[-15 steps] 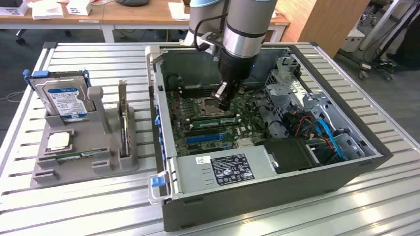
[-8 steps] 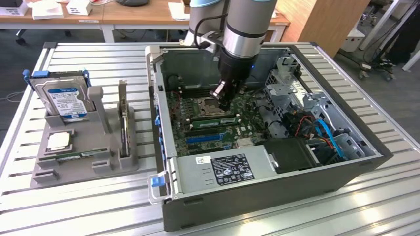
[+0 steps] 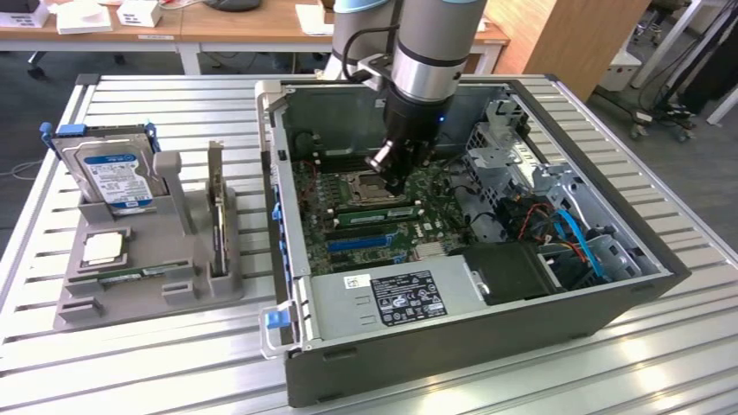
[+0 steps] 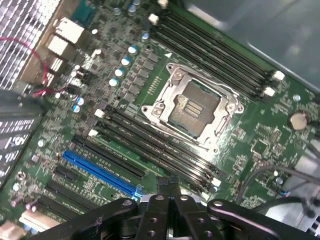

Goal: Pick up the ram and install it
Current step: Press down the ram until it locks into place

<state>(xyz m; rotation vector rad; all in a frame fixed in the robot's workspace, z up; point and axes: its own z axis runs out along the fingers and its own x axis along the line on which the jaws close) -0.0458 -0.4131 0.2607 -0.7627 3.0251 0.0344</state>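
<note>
The claw (image 3: 395, 175) hangs inside the open computer case (image 3: 461, 337), its fingers clenched together with nothing between them, just above the motherboard (image 4: 260, 145). Directly under its tips lie the long black memory slots (image 4: 155, 145), with the bare processor socket (image 4: 192, 107) just beyond them and a blue expansion slot (image 4: 97, 172) close by. A green ram (image 3: 372, 210) stick sits seated in a slot just beside the claw's tips. Farther off, outside the case on the desk (image 3: 150, 363), a grey holder (image 3: 138, 285) carries a hard drive (image 3: 116, 177) and another ram stick (image 3: 130, 277) standing on its long edge.
</note>
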